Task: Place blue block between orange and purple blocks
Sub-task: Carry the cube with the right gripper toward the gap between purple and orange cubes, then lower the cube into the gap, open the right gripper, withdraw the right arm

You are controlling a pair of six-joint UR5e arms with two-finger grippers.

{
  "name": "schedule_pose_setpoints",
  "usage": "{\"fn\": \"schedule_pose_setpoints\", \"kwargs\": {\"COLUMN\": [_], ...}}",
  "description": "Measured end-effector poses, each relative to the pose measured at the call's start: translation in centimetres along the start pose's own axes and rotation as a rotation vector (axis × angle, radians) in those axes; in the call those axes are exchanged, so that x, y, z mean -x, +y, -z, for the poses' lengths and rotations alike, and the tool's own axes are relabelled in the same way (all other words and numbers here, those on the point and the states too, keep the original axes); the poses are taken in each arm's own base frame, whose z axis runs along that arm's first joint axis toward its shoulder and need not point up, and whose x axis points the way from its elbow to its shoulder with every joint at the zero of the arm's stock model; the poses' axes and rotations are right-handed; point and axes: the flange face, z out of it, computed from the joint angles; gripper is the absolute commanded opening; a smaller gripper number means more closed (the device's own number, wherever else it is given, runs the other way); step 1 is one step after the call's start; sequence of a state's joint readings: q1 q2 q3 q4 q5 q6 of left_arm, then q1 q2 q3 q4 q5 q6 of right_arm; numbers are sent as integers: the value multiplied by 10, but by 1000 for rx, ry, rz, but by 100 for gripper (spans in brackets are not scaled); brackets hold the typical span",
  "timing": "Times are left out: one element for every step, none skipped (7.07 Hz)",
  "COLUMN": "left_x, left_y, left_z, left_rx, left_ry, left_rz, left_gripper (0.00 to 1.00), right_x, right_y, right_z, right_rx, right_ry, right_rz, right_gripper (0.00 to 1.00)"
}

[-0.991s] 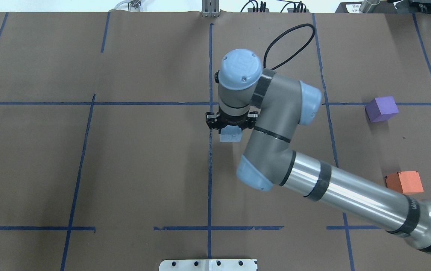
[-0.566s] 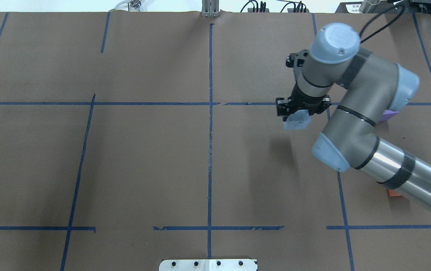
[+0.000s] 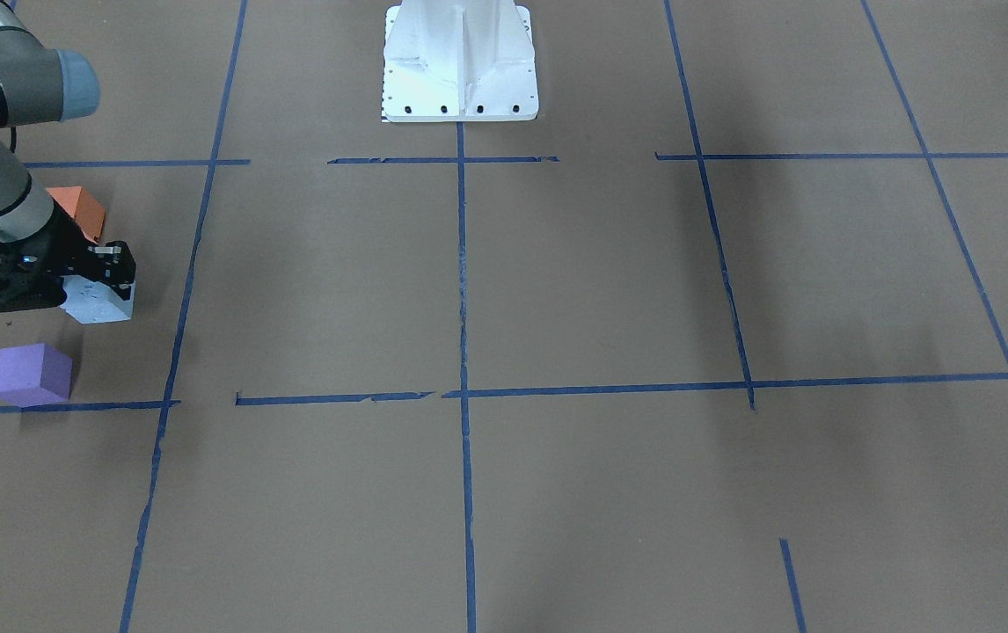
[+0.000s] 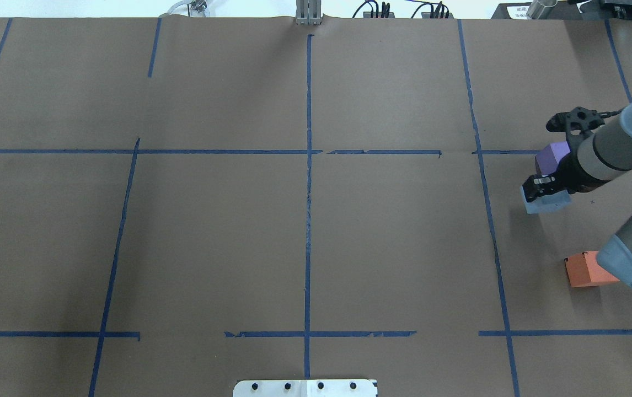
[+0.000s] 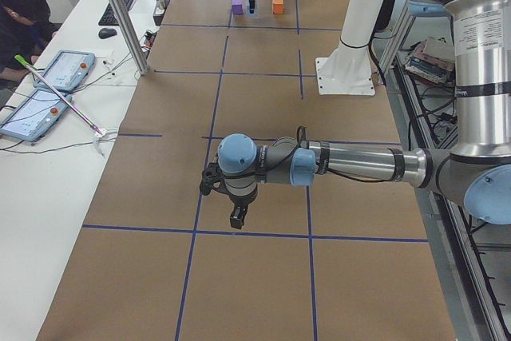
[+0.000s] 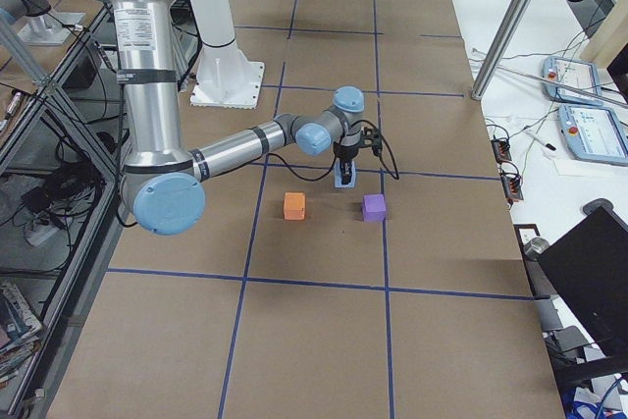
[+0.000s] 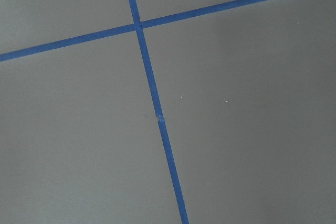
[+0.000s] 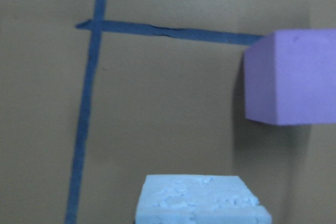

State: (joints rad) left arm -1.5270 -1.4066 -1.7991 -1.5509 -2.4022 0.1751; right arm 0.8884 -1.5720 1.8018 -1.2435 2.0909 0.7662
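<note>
My right gripper (image 4: 546, 194) is shut on the light blue block (image 4: 547, 203) and holds it low over the table at the right side. The purple block (image 4: 552, 156) lies just beyond it, partly hidden by the wrist. The orange block (image 4: 582, 270) lies nearer the robot, partly behind the forearm. In the front-facing view the blue block (image 3: 101, 301) hangs between the orange block (image 3: 79, 209) and the purple block (image 3: 29, 374), slightly toward the table's middle. The right wrist view shows the blue block (image 8: 202, 200) and the purple block (image 8: 291, 77). My left gripper (image 5: 237, 218) shows only in the exterior left view; I cannot tell its state.
Brown paper with blue tape lines (image 4: 308, 182) covers the table. The white robot base plate (image 3: 460, 61) stands at the robot's edge. The left arm (image 5: 351, 164) stretches over the table's left end. An operator's desk with tablets (image 5: 56, 77) lies beyond the far edge.
My right arm has swung from the table's centre to the right side, carrying the blue block, and now holds it beside the purple block.
</note>
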Motion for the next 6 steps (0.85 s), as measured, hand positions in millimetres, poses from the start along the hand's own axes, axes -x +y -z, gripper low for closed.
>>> {"fn": "schedule_pose_setpoints", "kwargs": {"left_x": [0,-1,-1,0,0,0], "left_y": [0,-1,-1,-1,-1,-1], "left_z": [0,0,0,0,0,0], "left_rx": [0,-1,-1,0,0,0], "left_ry": [0,0,0,0,0,0], "left_rz": [-1,-2,-2,-1,-1,-1], "left_gripper": [100,100,100,100,100,100], "right_x": [-32,-52,-64,-71,-72,-70], "right_y": [20,34,39,39,39,37], "right_z": [-6,-12,-21,-29,-31,-26], "right_rx": [-1,5,14,20,20,18], "right_ry": [-4,-5,-1,1,-4,-18], "right_rz": [-3,-11,-19,-23,-20,-19], "right_gripper": [36,67,100,100,100,100]}}
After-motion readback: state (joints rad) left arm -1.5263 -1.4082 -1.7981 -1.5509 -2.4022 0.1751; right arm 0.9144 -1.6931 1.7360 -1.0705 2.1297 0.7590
